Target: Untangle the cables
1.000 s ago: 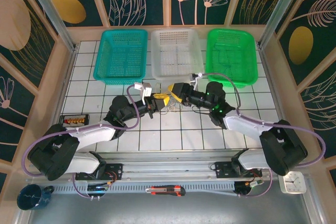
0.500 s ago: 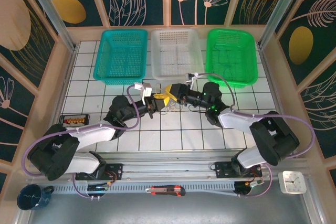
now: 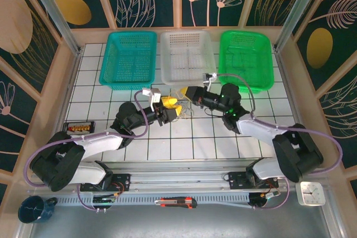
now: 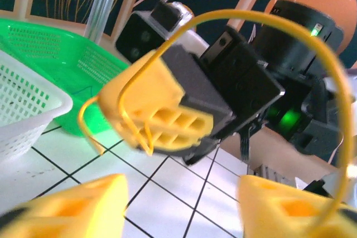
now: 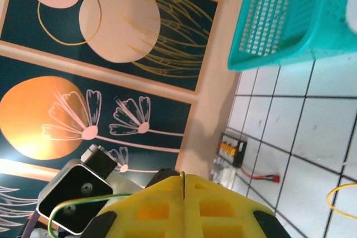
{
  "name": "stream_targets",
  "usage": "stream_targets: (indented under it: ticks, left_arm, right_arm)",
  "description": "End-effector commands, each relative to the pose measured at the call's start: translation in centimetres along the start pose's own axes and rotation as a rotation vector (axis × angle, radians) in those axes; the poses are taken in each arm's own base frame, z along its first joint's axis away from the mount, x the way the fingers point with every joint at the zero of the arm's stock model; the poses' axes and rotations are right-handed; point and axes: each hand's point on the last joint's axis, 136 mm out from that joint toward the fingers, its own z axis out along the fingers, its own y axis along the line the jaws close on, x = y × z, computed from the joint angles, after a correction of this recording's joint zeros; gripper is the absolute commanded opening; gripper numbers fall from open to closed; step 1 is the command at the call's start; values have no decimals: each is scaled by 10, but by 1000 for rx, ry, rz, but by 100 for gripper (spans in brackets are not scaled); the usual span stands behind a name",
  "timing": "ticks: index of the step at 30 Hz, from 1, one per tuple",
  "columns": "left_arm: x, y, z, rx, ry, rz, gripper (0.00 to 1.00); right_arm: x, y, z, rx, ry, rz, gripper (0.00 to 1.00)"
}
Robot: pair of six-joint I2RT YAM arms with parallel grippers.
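A thin yellow cable [image 4: 268,23] arches in a wide loop between my two grippers above the tiled table. My right gripper [image 3: 183,94] is shut on it; in the right wrist view the strand [image 5: 182,178] is pinched in the seam between the closed yellow fingers [image 5: 162,210]. The left wrist view shows that same shut gripper [image 4: 156,112] with short loops of cable hanging at its tip. My left gripper [image 3: 171,108] faces it, a short way off, and is open [image 4: 181,199] with only bare tile between its fingers. The cable's far side runs down past its right finger [image 4: 290,204].
Teal [image 3: 105,65], white [image 3: 187,79] and green [image 3: 270,65] baskets line the back of the table. Thin dark cord lies in the green basket [image 4: 83,89]. A small connector board [image 3: 79,128] sits at the left edge. A knife [image 3: 175,202], mug [image 3: 33,209] and clock [image 3: 311,193] lie in front.
My left gripper has opened and let go of the yellow cable. My right gripper moved in, closed on the cable, and lifted slightly back toward the baskets.
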Motion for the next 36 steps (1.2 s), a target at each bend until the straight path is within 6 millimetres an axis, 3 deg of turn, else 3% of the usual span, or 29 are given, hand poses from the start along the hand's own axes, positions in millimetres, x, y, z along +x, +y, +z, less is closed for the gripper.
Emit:
stream_targets:
  ticks: [1, 6, 13, 17, 23, 26, 29, 31, 36]
  left_arm:
    - [-10, -5, -5, 3, -54, 9, 75]
    - [-19, 1, -16, -64, -118, -26, 89]
    - [-46, 8, -39, -179, -256, -54, 99]
    - [-57, 9, -45, -211, -295, -74, 99]
    - [-56, 6, -44, -191, -289, -85, 98]
    - [-55, 5, -44, -181, -291, -87, 91]
    - [-56, 2, -41, -160, -286, -84, 72]
    - [-56, 1, -38, -150, -284, -86, 67]
    - [-55, 7, -32, -159, -276, -113, 75]
  right_arm:
    - [-15, 11, -6, 58, -50, -116, 0]
    - [-24, 4, -15, 192, -80, -212, 0]
    - [-27, -11, -30, 334, -102, -283, 0]
    - [-26, -19, -36, 371, -106, -291, 0]
    - [-28, -26, -41, 411, -124, -293, 0]
    - [-27, -27, -41, 414, -124, -289, 0]
    - [-27, -28, -41, 413, -125, -283, 0]
    - [-27, -29, -40, 412, -125, -279, 0]
    - [-27, -31, -39, 409, -122, -275, 0]
